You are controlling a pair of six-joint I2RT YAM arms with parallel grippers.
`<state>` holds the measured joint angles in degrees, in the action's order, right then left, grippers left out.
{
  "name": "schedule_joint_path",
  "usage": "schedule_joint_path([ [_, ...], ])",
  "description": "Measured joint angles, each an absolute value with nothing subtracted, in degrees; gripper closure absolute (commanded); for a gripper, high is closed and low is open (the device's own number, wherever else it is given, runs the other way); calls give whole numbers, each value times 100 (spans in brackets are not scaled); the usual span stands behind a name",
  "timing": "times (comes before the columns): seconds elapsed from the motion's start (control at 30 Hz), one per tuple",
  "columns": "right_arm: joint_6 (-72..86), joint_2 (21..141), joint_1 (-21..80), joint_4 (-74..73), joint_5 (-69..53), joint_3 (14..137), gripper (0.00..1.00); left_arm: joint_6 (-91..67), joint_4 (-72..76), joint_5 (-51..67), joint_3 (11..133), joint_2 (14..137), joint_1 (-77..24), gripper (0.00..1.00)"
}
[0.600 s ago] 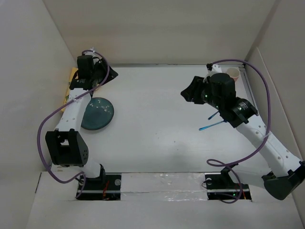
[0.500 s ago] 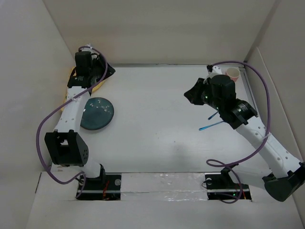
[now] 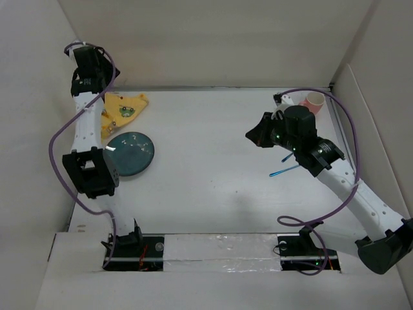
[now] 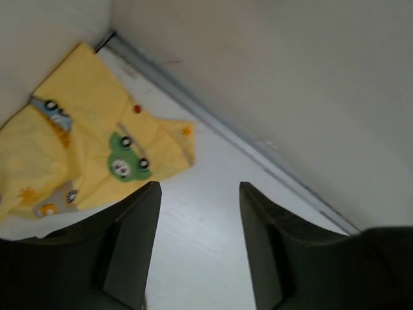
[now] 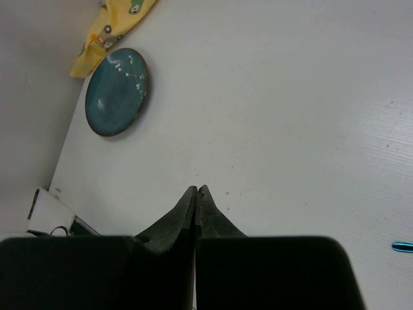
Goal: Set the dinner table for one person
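Yellow cloth mat [image 3: 122, 108] lies crumpled in the far-left corner of the worktop [image 3: 206, 135], its length slanting out from the left wall, beneath the left fingers [image 3: 85, 59] — spread apart, holding nothing — so the left arm is far nearer. Over mid-worktop the right fingers [image 5: 195, 194] are clenched, empty. Counted: one mat, one blue plate [image 3: 131, 154], one pink cup [image 3: 314, 100], seemingly two blue utensils [image 3: 284, 170].
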<state>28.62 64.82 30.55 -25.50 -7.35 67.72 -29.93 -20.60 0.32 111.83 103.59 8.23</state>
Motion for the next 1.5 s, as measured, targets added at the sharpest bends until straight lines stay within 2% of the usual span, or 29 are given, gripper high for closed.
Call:
schedule_joint_path([
  [0.1, 2823, 6482, 2989, -2550, -753, 6772, 100, -3039, -2215, -318, 11187, 11054, 1048, 42],
  [0.17, 2801, 6495, 2958, -2554, -755, 6777, 95, -3050, -2327, -576, 11187, 11522, 1066, 41],
  [0.2, 2797, 6506, 2958, -2552, -755, 6781, 84, -3057, -2392, -672, 11187, 11734, 1063, 41],
  [0.3, 2781, 6584, 2919, -2547, -784, 6805, 61, -3076, -2458, -952, 11017, 12121, 1061, 35],
  [0.33, 2779, 6632, 2912, -2545, -805, 6818, 59, -3081, -2502, -1050, 10945, 12186, 1057, 35],
  [0.43, 2742, 6851, 2888, -2536, -880, 6873, 54, -3072, -2609, -1417, 10897, 12269, 1061, 34],
  [0.7, 2740, 7369, 2847, -2615, -1017, 6923, 54, -2709, -2499, -1918, 10969, 12628, 1251, 35],
  [0.9, 2742, 7535, 2934, -2659, -1199, 7148, 55, -2421, -2353, -1763, 11041, 13257, 1297, 52],
  [1.03, 2742, 7699, 3275, -2668, -1225, 7354, 56, -2314, -2285, -1516, 11087, 13426, 1286, 100],
  [1.33, 2742, 7915, 3723, -2698, -1135, 7666, 58, -2209, -2143, -985, 11513, 13281, 998, 100],
  [1.5, 2718, 8007, 3726, -2694, -1015, 7756, 57, -2213, -2115, -731, 11596, 12156, 309, 100],
])
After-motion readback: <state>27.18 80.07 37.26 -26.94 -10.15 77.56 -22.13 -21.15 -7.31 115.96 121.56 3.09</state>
